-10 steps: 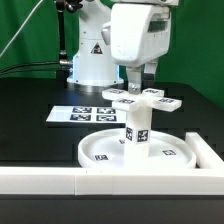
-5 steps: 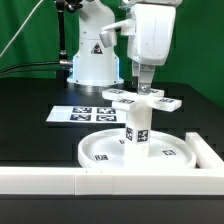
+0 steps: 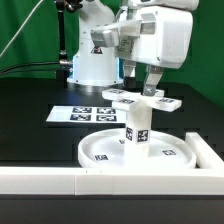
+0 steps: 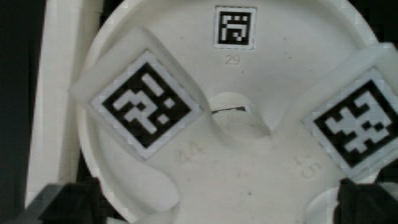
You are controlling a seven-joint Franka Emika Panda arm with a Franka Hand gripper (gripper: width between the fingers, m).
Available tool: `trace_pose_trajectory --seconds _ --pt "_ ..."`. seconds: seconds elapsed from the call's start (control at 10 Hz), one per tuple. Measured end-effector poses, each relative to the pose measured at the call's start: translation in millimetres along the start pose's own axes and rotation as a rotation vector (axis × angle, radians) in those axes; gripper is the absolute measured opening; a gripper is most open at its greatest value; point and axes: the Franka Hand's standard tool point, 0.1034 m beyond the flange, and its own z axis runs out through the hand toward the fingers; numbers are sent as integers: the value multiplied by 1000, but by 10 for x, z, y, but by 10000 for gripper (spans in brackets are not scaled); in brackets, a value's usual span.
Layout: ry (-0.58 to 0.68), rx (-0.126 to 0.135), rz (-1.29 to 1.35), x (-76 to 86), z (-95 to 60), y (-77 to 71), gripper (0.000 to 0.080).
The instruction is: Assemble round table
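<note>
From the exterior view I see the short white square plastic post (image 3: 137, 129) standing upright, long axis vertical, in the middle of the large white rimmed round plastic disc (image 3: 105, 153). The white cross-shaped plastic piece (image 3: 142, 99) lies flat on the post's top, arms level. My two-finger gripper (image 3: 145, 88) hangs just above the cross; whether it touches I cannot tell. The flat white marker board (image 3: 82, 114) lies behind the disc.

In the wrist view the cross-shaped piece (image 4: 214, 110) fills the frame, tags facing the camera; the dark fingertips (image 4: 54, 200) stand spread apart, clasping nothing.
</note>
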Motion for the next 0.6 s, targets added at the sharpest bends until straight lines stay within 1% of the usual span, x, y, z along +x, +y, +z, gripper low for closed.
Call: trace_pose_trajectory --seconds 0.2,0.6 --pt "4 7 22 56 28 -32 649" --pt "4 21 34 58 100 -71 649"
